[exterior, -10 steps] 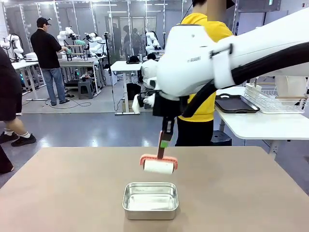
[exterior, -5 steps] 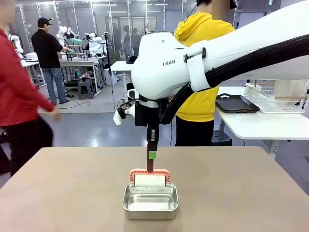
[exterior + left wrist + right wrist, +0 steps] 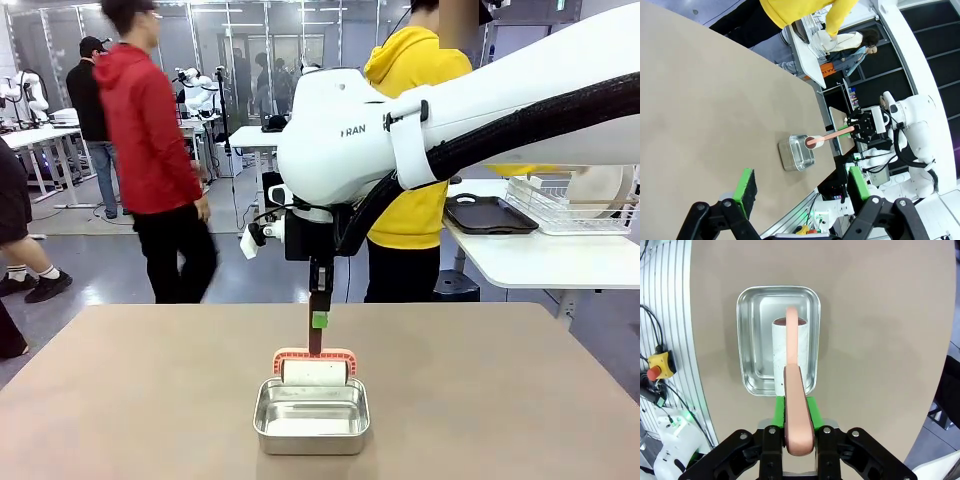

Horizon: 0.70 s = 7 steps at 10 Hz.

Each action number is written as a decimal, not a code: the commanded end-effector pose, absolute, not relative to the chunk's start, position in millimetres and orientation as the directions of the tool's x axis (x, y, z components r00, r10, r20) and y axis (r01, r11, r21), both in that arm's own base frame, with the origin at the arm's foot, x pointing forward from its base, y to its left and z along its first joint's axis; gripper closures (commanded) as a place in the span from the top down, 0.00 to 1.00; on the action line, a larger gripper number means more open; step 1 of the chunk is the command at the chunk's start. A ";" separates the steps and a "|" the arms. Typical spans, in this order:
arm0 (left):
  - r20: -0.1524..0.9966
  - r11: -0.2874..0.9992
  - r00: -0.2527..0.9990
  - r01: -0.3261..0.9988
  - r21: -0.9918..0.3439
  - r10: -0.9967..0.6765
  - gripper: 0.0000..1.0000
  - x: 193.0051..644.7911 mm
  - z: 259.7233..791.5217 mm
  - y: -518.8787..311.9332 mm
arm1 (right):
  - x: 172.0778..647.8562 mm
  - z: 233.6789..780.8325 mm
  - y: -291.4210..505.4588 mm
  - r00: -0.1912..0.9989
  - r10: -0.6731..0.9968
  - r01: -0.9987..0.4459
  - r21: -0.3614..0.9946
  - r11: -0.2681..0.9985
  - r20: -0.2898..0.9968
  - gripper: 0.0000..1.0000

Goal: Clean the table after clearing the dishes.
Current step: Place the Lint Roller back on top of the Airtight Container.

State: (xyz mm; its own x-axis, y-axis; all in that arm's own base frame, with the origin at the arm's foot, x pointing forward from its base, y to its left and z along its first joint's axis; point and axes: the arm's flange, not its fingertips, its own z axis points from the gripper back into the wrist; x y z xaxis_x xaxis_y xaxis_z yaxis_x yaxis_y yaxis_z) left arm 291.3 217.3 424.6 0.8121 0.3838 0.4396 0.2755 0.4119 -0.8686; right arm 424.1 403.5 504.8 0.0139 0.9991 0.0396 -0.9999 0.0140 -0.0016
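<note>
The beige-brown table carries a small steel pan near its front middle. My right gripper points straight down and is shut on the pink handle of a lint roller. The roller's white roll is held above the pan's far edge. My left gripper hangs open and empty above the table, well away from the pan. A dark tray and a pale round dish are on the white side table.
A person in a yellow hoodie stands at the table's far edge behind my right arm. The white side table with a wire rack stands at the right. Someone in red walks past farther back.
My right arm carried the roller from just behind the pan down and toward the front, to over the pan's far edge. A person in red has walked across the background.
</note>
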 end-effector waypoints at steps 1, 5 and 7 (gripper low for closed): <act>0.445 0.397 0.804 0.288 -0.871 0.394 0.93 289.3 427.5 216.7 | 435.1 488.3 413.9 -0.027 0.999 -0.997 0.066 -0.029 0.031 0.21; 0.445 0.397 0.804 0.288 -0.871 0.394 0.93 289.3 427.5 216.7 | 457.9 457.5 419.7 0.000 1.000 -0.996 0.084 -0.002 0.023 0.21; 0.445 0.397 0.804 0.288 -0.871 0.394 0.93 289.3 427.5 216.7 | 468.4 439.6 424.2 0.003 1.000 -0.998 0.058 0.002 0.012 0.21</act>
